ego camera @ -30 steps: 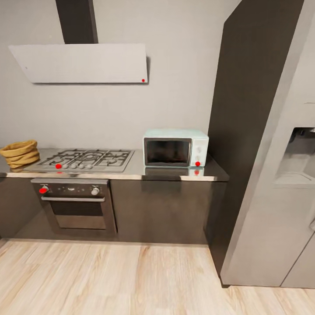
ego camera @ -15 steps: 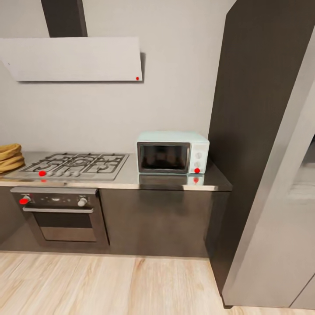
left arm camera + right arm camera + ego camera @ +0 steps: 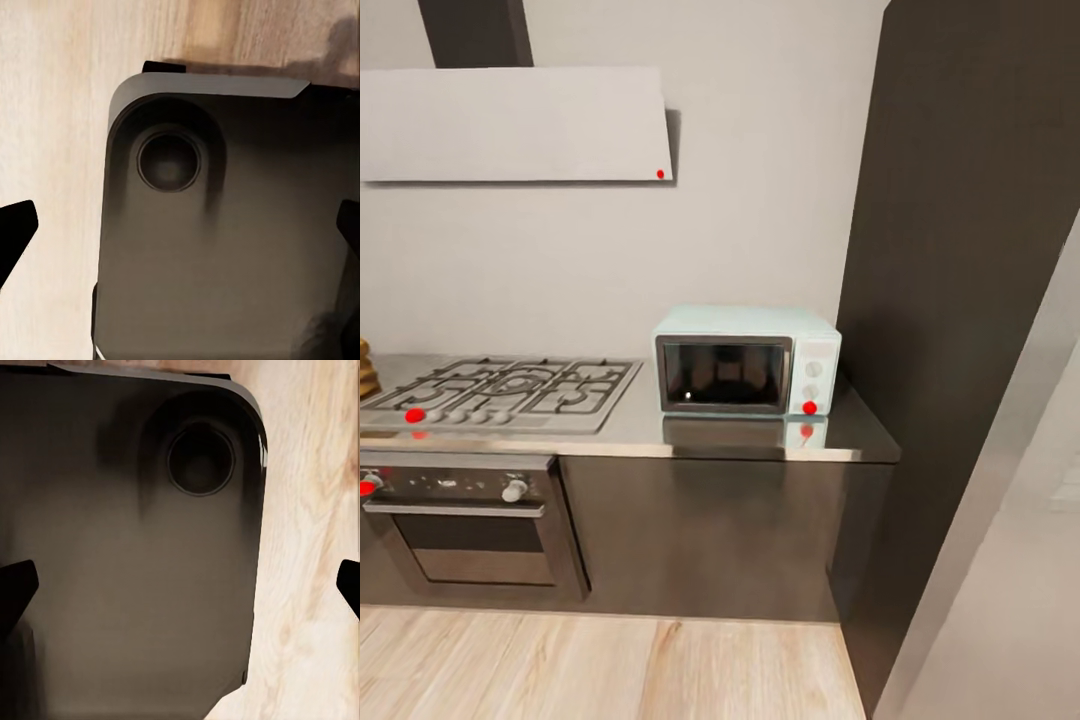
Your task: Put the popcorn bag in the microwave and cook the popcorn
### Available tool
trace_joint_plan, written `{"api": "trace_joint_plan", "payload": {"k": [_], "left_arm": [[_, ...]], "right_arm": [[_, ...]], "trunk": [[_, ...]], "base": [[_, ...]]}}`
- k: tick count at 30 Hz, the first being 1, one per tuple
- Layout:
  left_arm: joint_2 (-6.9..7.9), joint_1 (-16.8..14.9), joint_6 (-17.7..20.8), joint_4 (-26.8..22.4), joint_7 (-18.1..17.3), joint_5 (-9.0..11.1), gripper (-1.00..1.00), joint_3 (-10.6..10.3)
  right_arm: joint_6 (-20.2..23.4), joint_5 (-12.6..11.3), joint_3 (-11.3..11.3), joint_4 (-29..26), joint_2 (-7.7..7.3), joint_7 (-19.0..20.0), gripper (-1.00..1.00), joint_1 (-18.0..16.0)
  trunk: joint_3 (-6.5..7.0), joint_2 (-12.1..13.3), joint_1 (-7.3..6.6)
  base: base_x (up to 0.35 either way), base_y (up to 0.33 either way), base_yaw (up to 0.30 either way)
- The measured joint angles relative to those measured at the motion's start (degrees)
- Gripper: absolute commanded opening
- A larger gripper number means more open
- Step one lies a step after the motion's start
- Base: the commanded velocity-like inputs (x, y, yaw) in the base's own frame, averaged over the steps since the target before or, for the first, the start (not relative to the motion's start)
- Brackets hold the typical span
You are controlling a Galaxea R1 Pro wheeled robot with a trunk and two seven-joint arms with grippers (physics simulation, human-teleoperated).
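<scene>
Microwave [image 3: 746, 361] shut on countertop [image 3: 760, 440]; left gripper [image 3: 180, 232], right gripper [image 3: 180, 585] spread wide, empty.

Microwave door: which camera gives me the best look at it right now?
The head view. The microwave sits on the countertop right of the hob, its dark glass door facing the camera, apparently closed. Both wrist views look down at the robot's dark base and wood floor instead.

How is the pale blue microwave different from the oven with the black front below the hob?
The microwave stands on top of the countertop, whereas the oven is built in beneath the gas hob. The microwave is pale blue with a white control panel; the oven is steel with a black front. The microwave shows whole, while the oven is cut off by the picture's edge. Both doors are shut, and each appliance carries a red dot.
</scene>
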Motion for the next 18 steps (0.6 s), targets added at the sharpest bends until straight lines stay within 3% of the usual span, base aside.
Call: {"api": "trace_joint_plan", "payload": {"k": [7,18], "left_arm": [[0.02,0.00,-0.08,-0.13,0.00,-0.09,1.00,0.00],[0.09,0.00,-0.09,-0.05,0.00,0.00,1.00,0.00]], "right_arm": [[0.00,0.00,0.00,0.03,0.00,0.00,1.00,0.00],[-0.03,-0.06,-0.08,0.00,0.00,-0.08,1.00,0.00]], "trunk": [[0.00,0.00,0.01],[0.00,0.00,-0.01]], "base": [[0.032,-0.002,0.000],[0.255,0.000,0.000]]}}
